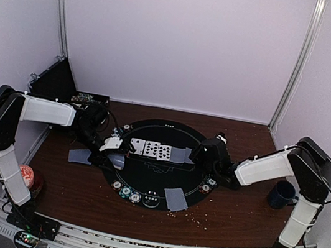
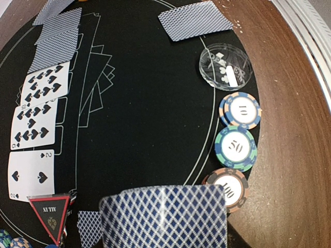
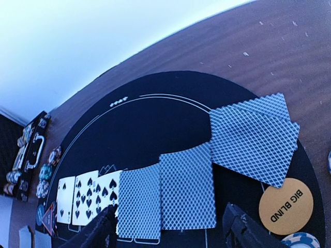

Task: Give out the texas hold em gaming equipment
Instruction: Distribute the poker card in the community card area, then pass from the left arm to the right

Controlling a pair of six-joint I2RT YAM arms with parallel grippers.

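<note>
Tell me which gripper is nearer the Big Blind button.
Right. The right gripper hovers just beside the button; the left gripper, holding a deck of cards, sits across the mat at its opposite edge.

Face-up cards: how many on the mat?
3, in one row: two of spades, middle spade card, far spade card. None seem hidden.

Both match from here: left arm (image 1: 41, 111) and right arm (image 1: 265, 169) each show white shell links between boxy black joints, thin black cables looping alongside, black bases (image 1: 32, 227) with small green lights.
</note>
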